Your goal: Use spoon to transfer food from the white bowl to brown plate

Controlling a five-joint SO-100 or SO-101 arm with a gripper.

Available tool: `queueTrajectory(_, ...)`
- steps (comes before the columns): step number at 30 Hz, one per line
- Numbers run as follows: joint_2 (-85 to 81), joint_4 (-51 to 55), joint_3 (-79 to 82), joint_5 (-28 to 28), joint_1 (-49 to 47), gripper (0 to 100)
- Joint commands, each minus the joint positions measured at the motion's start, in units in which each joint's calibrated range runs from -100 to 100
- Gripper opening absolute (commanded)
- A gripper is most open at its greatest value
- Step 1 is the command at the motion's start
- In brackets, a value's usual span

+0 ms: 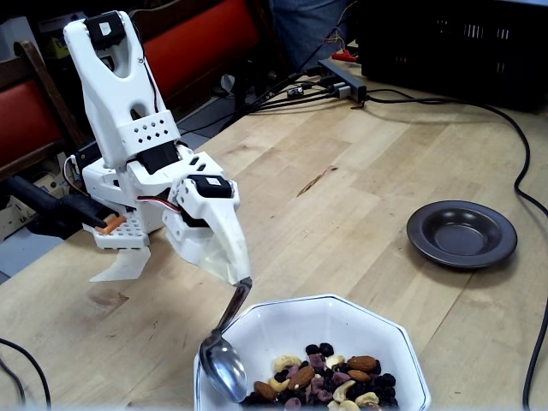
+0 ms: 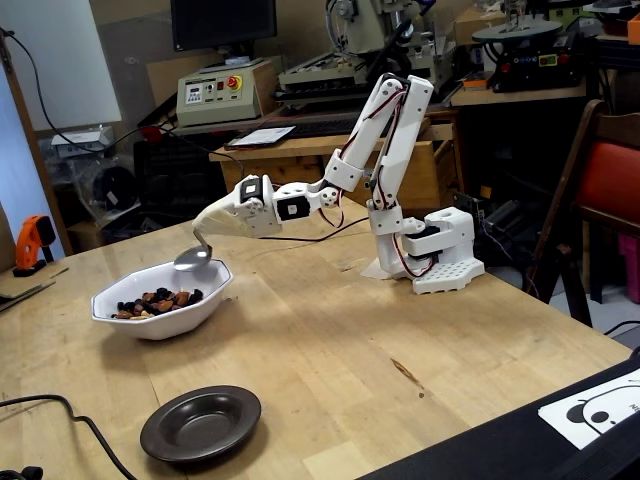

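My gripper, a white tapered shape, is shut on the handle of the silver spoon. The spoon's oval end hangs tilted just over the rim of the white bowl, on the side nearest the arm. No food shows on the spoon. The food, a mix of almonds, cashews and dark berries, lies in the bowl on the side away from the arm. The brown plate sits apart from the bowl and has nothing in it.
The arm's white base stands on the wooden table. Black cables run along the table edge by a black crate. Another cable lies beside the plate. An orange tool stands behind the bowl.
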Motion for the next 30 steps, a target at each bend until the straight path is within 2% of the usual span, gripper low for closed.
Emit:
queueTrajectory(1,-0.1,-1.1,-2.8,2.3,-3.3,3)
queueTrajectory(10,-0.1,-1.1,-2.7,2.8,-11.0,3)
queueTrajectory(19,-0.1,-0.4,-2.7,3.1,-11.3,3)
queueTrajectory(25,-0.1,-0.4,-2.1,6.8,-11.3,3)
queueTrajectory(30,-0.1,-0.9,-2.1,5.3,-11.3,3)
